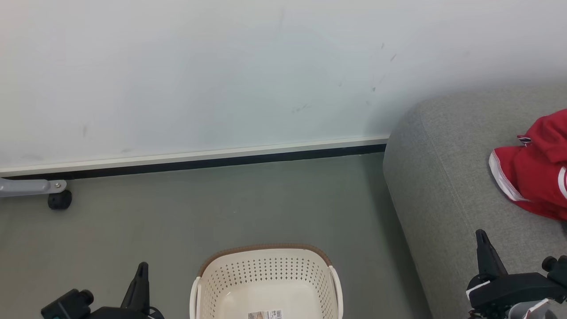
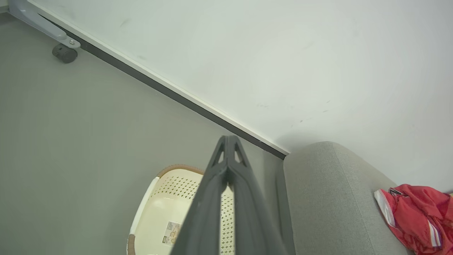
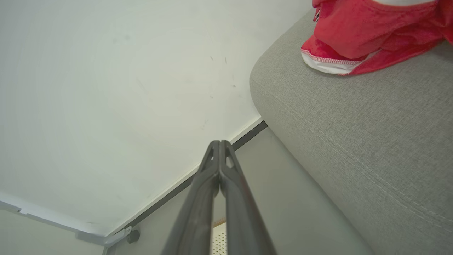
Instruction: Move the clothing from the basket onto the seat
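Clothing (image 1: pixel 536 173) lies bunched on top of the seat (image 1: pixel 443 190), at the right edge of the head view. It is bright red fabric with a white stitched hem that faces the seat's rounded end.

Basket (image 1: pixel 266 268) stands on the grey floor (image 1: pixel 177 221) near the seat's end and lies between the two grippers in the head view. The visible part of its bottom is bare cream plastic carrying a small label (image 1: pixel 266 314).

Left gripper (image 2: pixel 229 143): jaws closed tip to tip, nothing held. In the head view it sits left of the basket.

Right gripper (image 3: pixel 219 143): jaws closed tip to tip, nothing held. In the head view it shows against the seat's near part, apart from the clothing.

A black caster (image 1: pixel 60 199) on a grey leg sits at the far left, by the wall (image 1: pixel 221 66).
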Available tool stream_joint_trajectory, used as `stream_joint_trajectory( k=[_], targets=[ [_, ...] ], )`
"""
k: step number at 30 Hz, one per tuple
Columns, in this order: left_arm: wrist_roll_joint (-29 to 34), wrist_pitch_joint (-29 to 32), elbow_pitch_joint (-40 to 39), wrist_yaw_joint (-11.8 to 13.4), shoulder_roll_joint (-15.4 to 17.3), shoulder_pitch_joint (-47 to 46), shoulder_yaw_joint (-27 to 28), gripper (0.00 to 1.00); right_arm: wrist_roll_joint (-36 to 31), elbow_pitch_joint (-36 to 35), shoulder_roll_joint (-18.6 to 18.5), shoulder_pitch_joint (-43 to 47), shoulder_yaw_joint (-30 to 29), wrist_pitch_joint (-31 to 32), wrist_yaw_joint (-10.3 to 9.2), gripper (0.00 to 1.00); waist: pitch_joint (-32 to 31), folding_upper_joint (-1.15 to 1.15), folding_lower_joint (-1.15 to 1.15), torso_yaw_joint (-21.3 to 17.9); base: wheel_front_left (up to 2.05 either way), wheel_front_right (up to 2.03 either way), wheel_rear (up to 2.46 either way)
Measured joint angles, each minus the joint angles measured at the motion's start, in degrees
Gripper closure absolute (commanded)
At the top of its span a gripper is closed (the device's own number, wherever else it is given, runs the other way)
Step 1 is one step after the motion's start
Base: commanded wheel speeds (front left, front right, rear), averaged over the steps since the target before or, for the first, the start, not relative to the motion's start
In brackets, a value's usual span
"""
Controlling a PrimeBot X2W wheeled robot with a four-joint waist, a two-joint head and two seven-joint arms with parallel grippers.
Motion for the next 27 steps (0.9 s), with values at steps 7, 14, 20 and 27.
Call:
stream_joint_trajectory(
  k=[7, 14, 20, 27],
  targets=[
    [-4.9, 0.9, 0.7, -1.0, -0.3, -0.5, 0.8, 1.00, 5.2, 0.4, 0.8, 0.0, -1.6, 1.4, 0.87, 1.00, 0.0, 0.00, 0.00, 0.2, 0.00, 0.00, 0.00],
    [-9.9, 1.5, 1.4, -1.6, -0.6, -1.2, 1.8, 1.00, 9.4, 0.8, 1.7, -0.1, -3.0, 2.4, 1.65, 1.00, 0.0, 0.00, 0.00, 0.4, 0.00, 0.00, 0.00],
    [-14.6, 2.1, 1.9, -2.6, -0.9, -1.8, 2.4, 1.00, 13.5, 1.3, 2.4, -0.3, -4.4, 3.4, 2.40, 1.00, 0.0, 0.00, 0.00, 0.6, 0.00, 0.00, 0.00],
    [-19.6, 3.0, 2.6, -3.6, -1.2, -2.4, 3.5, 1.00, 18.7, 1.6, 3.3, -0.4, -5.9, 4.5, 3.38, 1.00, 0.1, 0.00, 0.00, 0.8, 0.00, 0.00, 0.00]
  ],
)
